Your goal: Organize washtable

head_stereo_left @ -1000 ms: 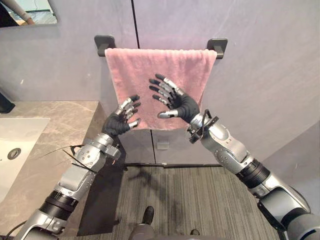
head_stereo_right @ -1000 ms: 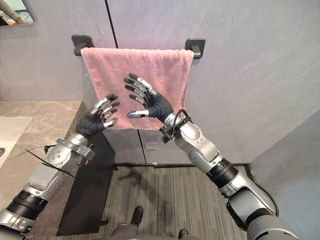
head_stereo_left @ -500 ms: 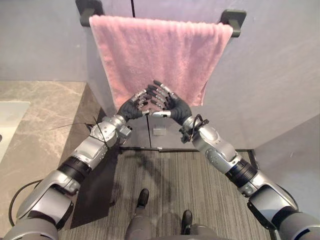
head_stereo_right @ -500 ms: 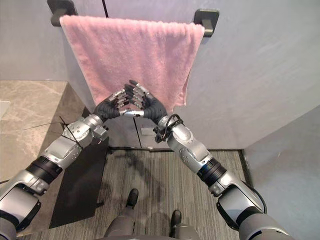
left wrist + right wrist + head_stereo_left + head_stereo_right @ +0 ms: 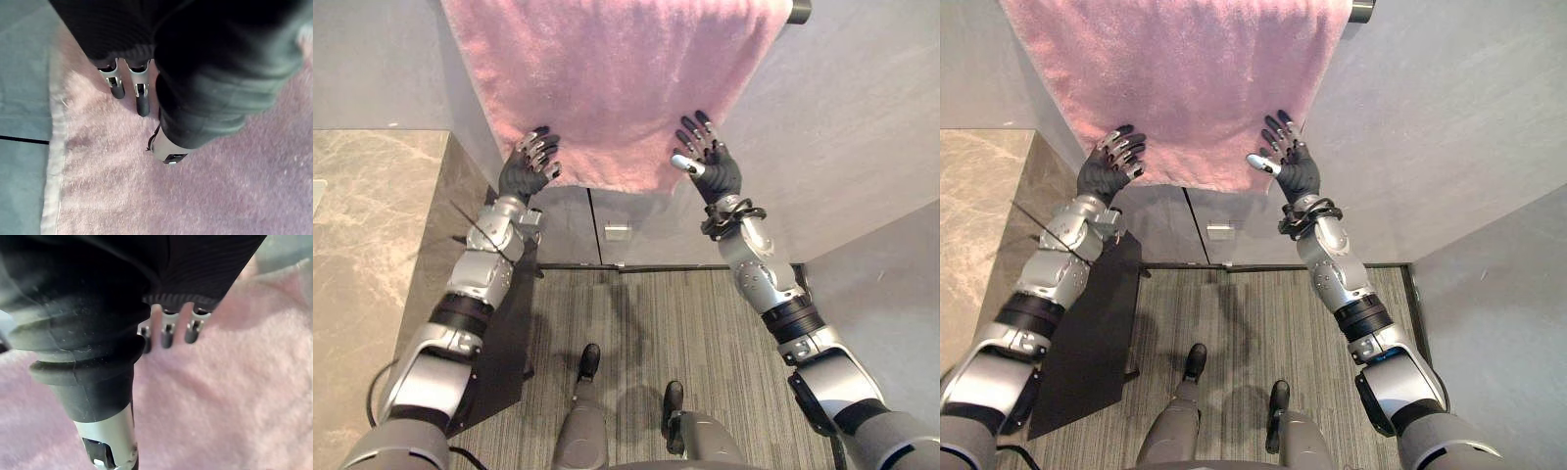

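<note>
at the far left lies a marble counter (image 5: 362, 215), its dark side panel (image 5: 499, 323) dropping to a striped grey floor (image 5: 636, 323). just right of the counter's edge the left hand (image 5: 527, 168) is raised against the lower left corner of the towel (image 5: 617, 78). its fingers (image 5: 142, 98) are straight and close together, dark tips resting flat on the pink pile, with the thumb (image 5: 168, 149) set apart and also lying on the cloth; nothing is pinched. in the left wrist view the towel's paler hem (image 5: 53, 161) runs just beside the hand, with grey wall past it.

the towel hangs flat on the grey wall (image 5: 871, 117), spread wide, its bottom edge level between the two hands. below that edge is more grey wall with a small pale plate (image 5: 617, 232).

the right hand (image 5: 710, 166) is at the towel's lower right corner, fingers (image 5: 166, 335) straight and a little spread, tips against the cloth, thumb (image 5: 110, 445) held out toward the middle; it grips nothing. above it, at the towel's top right, a dark rail end (image 5: 800, 10) sticks out from the wall.
</note>
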